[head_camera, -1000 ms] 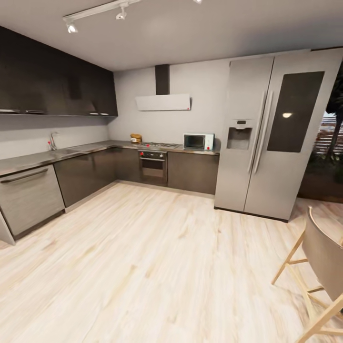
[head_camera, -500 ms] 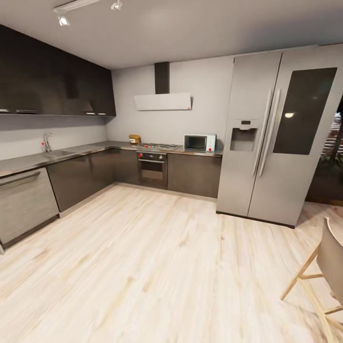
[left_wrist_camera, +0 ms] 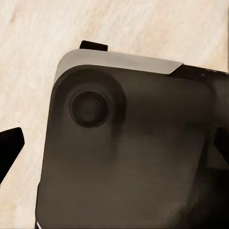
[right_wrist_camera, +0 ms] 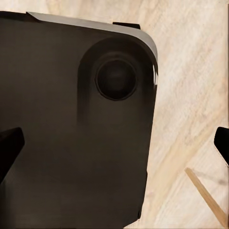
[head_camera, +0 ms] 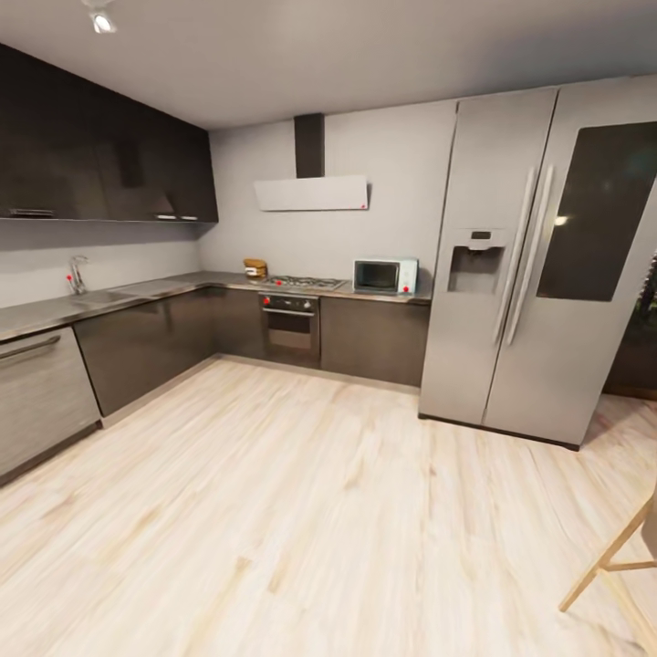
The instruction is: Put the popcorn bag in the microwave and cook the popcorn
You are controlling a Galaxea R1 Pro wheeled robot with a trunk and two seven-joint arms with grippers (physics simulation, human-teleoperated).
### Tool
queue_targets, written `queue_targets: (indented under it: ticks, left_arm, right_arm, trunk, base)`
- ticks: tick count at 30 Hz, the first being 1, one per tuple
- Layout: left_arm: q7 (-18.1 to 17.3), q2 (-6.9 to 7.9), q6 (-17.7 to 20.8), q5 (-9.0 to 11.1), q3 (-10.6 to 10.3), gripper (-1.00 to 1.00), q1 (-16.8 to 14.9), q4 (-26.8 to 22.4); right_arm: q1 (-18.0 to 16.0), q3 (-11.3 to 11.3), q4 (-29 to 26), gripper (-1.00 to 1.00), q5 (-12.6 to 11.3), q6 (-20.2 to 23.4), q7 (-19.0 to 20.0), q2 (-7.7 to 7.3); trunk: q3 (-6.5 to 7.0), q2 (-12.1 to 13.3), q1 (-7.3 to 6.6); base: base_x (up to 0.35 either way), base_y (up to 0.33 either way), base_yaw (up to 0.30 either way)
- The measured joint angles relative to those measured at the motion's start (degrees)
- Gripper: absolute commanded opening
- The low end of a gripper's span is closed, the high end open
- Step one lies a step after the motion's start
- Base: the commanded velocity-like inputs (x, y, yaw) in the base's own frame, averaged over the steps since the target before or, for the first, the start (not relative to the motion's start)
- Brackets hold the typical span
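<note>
You faced the kitchen across pale wood floor (head_camera: pixel 310 511): the silver fridge (head_camera: pixel 538 265) stood rightmost, the grey tabletop (head_camera: pixel 137 294) ran along dark cabinets, and the mint microwave (head_camera: pixel 384 276) sat on it beside the hob (head_camera: pixel 301 283). Your popcorn bag (head_camera: pixel 255 268) rested past the hob. Both tools' fingertips (left_wrist_camera: pixel 9 148) (right_wrist_camera: pixel 8 145) were spread apart, holding nothing.

Grey countertop (head_camera: pixel 173 286) bearing popcorn bag (head_camera: pixel 255 267), hob (head_camera: pixel 304 283), mint microwave (head_camera: pixel 384 276).
</note>
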Motion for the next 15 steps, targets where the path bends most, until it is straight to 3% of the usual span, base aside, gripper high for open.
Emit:
queue_targets:
  ticks: [15]
  left_arm:
    - [0.01, -0.12, -0.16, -0.08, -0.13, 1.0, 0.0, -0.01]
  right_arm:
    - [0.03, 0.04, 0.0, 1.0, -0.01, -0.06, 0.02, -0.14]
  trunk:
    - [0.0, 0.0, 0.0]
  base:
    - [0.331, 0.0, 0.0]
